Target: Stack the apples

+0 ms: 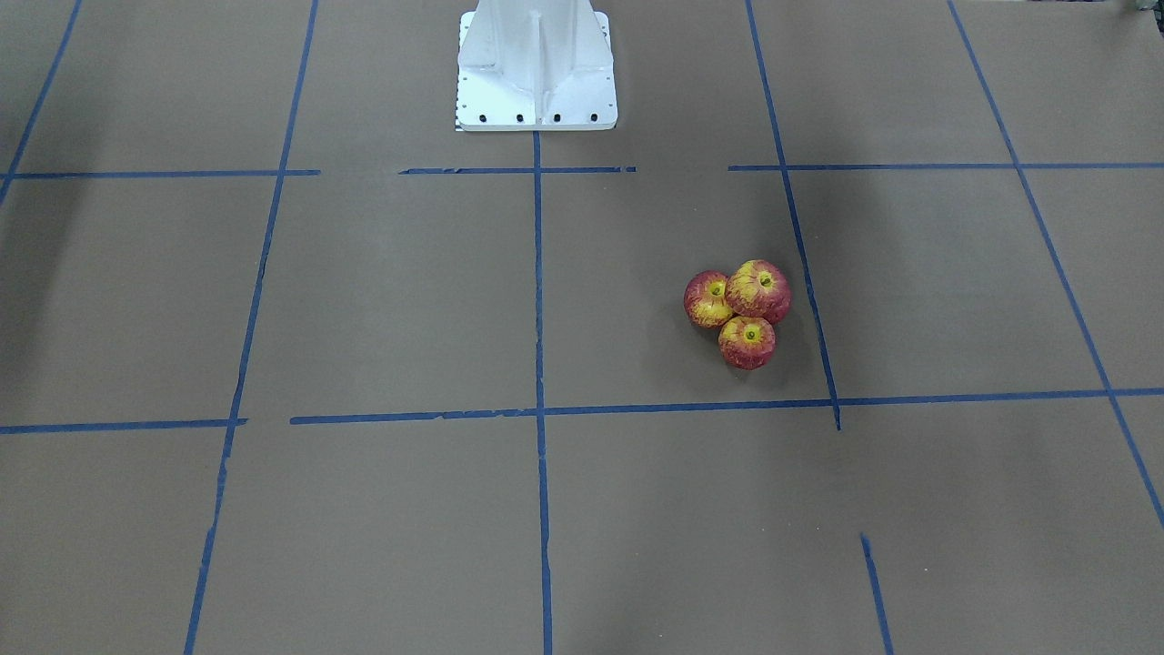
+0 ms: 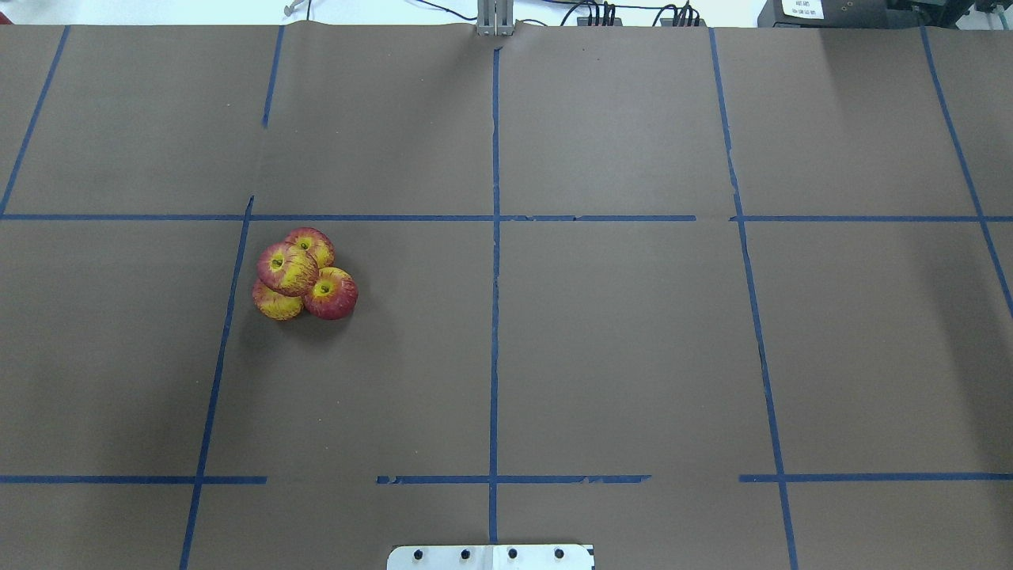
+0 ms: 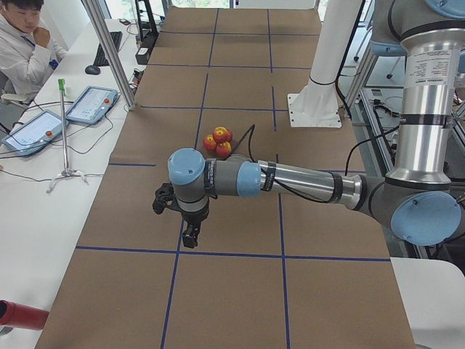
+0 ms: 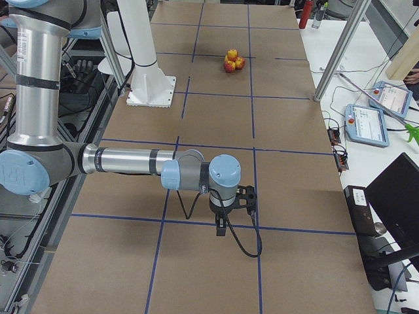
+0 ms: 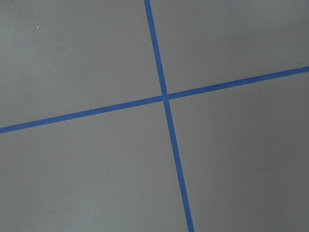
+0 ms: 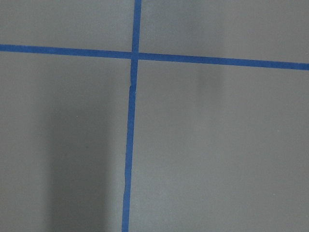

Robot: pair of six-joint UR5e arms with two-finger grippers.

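The apples (image 2: pixel 305 273) sat piled, one atop three, well beyond the left claw (image 3: pixel 189 237), far from the right claw (image 4: pixel 220 227); whether either claw was open, I couldn't tell. Brown paper (image 2: pixel 617 356) with blue tape (image 2: pixel 495 317) lay beneath; your tablets (image 3: pixel 91 104) sat alongside.

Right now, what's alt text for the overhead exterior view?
Four small red-and-yellow toy apples sit heaped left of centre on the brown paper-covered table, one resting on the other three. Blue tape lines grid it; no arm shows.
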